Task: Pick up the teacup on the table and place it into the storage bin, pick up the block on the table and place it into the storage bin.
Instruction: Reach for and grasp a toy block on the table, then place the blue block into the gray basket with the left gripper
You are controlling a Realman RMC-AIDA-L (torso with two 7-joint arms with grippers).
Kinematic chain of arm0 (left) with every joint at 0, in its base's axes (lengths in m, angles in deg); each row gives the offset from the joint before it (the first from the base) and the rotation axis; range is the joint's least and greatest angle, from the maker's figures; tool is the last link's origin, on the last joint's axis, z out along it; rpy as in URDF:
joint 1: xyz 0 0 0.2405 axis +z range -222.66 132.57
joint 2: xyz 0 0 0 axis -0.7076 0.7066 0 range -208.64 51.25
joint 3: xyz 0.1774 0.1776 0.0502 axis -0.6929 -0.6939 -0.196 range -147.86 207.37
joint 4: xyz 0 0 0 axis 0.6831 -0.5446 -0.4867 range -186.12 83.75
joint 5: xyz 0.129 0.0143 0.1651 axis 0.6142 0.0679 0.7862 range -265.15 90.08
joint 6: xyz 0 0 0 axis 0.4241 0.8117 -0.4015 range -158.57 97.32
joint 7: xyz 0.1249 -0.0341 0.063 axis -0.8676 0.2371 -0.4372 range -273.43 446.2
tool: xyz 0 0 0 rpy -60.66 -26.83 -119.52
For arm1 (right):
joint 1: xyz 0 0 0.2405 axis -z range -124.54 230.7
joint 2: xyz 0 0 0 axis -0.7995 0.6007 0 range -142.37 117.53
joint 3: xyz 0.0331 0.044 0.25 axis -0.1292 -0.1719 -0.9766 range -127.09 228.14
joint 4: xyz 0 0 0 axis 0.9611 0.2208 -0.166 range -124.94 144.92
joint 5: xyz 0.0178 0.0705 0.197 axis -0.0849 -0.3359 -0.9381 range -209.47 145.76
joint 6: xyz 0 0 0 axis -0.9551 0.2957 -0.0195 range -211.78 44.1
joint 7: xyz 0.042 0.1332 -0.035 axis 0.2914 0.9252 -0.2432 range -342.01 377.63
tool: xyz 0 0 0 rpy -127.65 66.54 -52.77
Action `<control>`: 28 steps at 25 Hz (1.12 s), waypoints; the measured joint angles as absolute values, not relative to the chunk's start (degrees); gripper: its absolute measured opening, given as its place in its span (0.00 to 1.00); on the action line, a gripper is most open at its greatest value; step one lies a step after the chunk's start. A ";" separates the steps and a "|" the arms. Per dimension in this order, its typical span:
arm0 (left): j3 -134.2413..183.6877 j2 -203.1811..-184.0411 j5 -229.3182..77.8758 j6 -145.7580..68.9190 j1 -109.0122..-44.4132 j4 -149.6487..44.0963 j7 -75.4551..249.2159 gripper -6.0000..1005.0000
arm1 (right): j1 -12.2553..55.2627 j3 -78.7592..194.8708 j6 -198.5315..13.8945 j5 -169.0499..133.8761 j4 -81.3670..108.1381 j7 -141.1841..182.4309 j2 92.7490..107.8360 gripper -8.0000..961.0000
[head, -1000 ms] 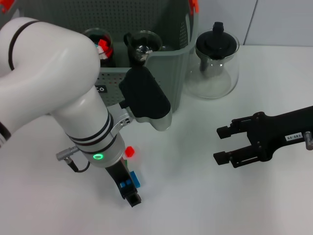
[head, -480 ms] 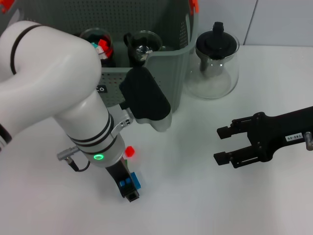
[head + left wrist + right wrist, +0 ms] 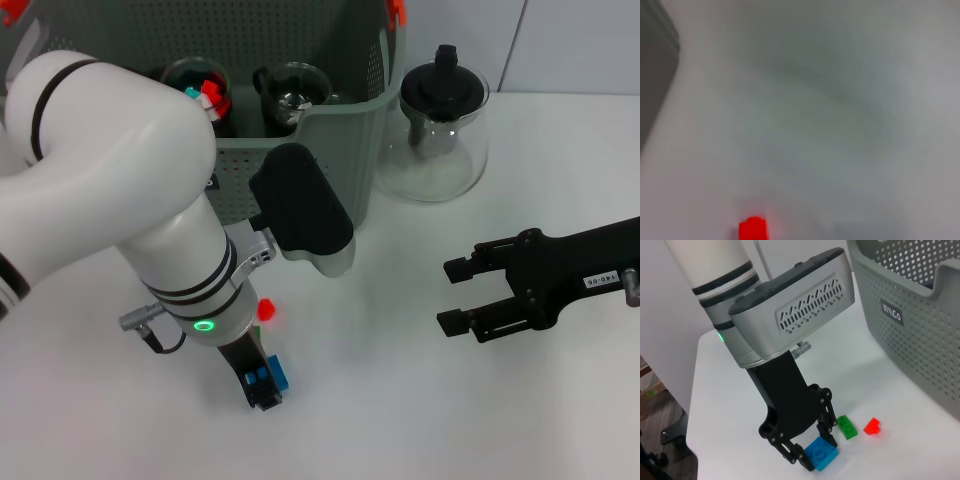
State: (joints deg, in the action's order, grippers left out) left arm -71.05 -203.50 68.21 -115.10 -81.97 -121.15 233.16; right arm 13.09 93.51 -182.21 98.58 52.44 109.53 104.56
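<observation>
1. Head view: left pincer (image 3: 262,385) is down on the white surface (image 3: 400,400) near its front edge, fingers closing around a blue block (image 3: 274,372). A red block (image 3: 266,310) sits just behind it. The storage bin (image 3: 345,140), grey-green perforated plastic, stands at the back edge with a glass teacup (image 3: 293,92) inside. Right pincer (image 3: 452,295) hovers open, well clear, on the right side. A round glass teapot (image 3: 437,135) with a black lid is beside the bin.
2. Left wrist view: blurred; only the red block (image 3: 753,230) and the bin's wall (image 3: 655,70) can be made out.
3. Right wrist view: left pincer (image 3: 807,450) is closing around the studded blue block (image 3: 821,454); a green block (image 3: 847,427) and the red block (image 3: 872,426) lie just beside it, in front of the bin (image 3: 920,335).
</observation>
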 joint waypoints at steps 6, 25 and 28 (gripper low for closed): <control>-71.06 -203.50 68.47 -115.04 -82.03 -121.51 233.39 0.41 | 13.09 93.50 -182.18 98.57 52.48 109.50 104.54 0.86; -23.94 -201.18 25.59 -127.60 -78.37 -135.00 223.61 0.41 | 13.06 93.41 -182.23 98.49 52.39 111.19 104.64 0.86; -22.68 -198.58 30.14 -121.94 -81.64 -135.24 225.50 0.41 | 12.94 92.96 -182.05 98.42 52.39 111.83 104.70 0.86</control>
